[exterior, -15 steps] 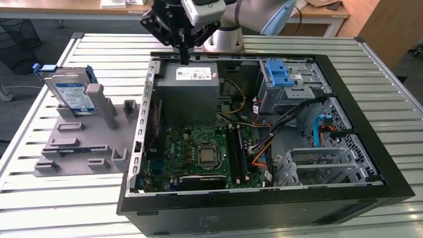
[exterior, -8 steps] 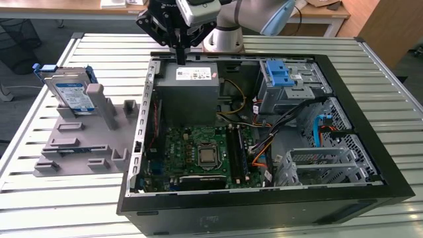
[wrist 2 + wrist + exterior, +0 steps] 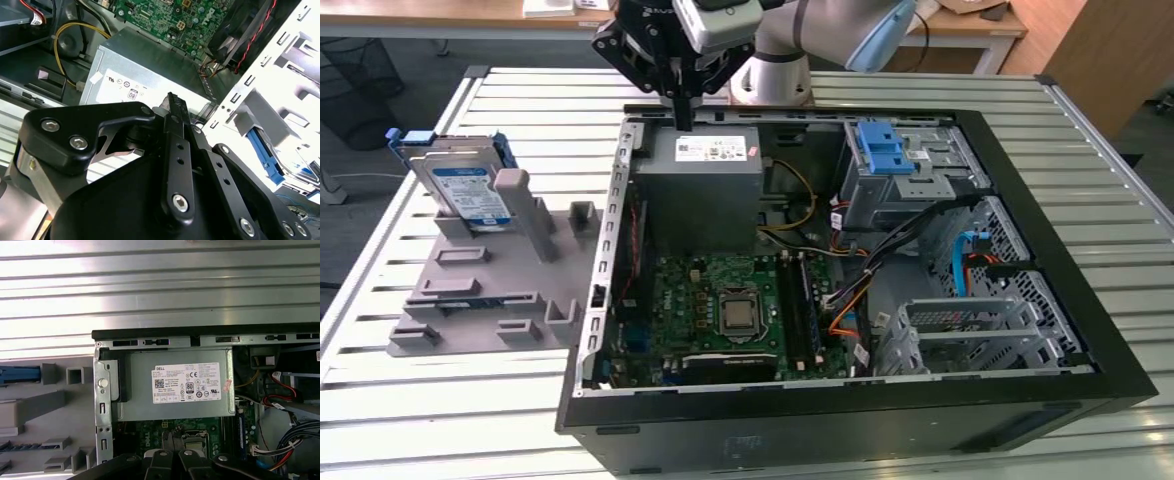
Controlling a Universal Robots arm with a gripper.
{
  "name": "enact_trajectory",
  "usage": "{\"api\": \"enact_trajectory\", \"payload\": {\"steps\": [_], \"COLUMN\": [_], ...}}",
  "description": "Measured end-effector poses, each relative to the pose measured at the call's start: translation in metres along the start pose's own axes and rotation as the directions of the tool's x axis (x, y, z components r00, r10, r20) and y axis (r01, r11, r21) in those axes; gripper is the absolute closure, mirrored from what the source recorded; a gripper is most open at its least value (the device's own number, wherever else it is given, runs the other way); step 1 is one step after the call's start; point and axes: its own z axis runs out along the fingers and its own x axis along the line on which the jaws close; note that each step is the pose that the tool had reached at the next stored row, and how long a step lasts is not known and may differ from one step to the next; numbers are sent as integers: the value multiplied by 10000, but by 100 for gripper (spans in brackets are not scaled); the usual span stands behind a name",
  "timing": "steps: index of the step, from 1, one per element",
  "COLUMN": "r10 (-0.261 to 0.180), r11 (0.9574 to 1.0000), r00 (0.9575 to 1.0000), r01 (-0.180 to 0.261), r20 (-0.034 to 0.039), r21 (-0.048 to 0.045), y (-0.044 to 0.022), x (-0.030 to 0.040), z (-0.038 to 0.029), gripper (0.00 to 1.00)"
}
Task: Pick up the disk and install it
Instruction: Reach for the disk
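Observation:
The disk [image 3: 464, 188], silver-grey with a white-and-blue label and a blue frame, stands upright in a grey holder [image 3: 480, 300] at the exterior view's left, beside the open computer case [image 3: 1067, 400]. My gripper [image 3: 683, 112] hangs over the case's far edge, above the grey power supply box [image 3: 700, 190], well apart from the disk. Its black fingers [image 3: 172, 115] are shut together with nothing between them. In the first wrist view the gripper [image 3: 172, 460] points at the power supply box [image 3: 175, 385], and a blue edge [image 3: 20, 374] shows at the holder.
Inside the case lie a green motherboard [image 3: 720, 310], bundled cables [image 3: 881, 250] and a metal drive bay with a blue latch piece [image 3: 887, 150]. A slatted metal table [image 3: 440, 400] carries everything. Desks and a bin stand behind the table.

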Motion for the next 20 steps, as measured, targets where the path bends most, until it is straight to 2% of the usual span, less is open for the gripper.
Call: {"api": "enact_trajectory", "payload": {"steps": [20], "r10": [-1], "r11": [10000], "r00": [10000], "r01": [1], "r20": [-1], "r21": [1], "y": [-6], "x": [68], "z": [1], "gripper": [89]}}
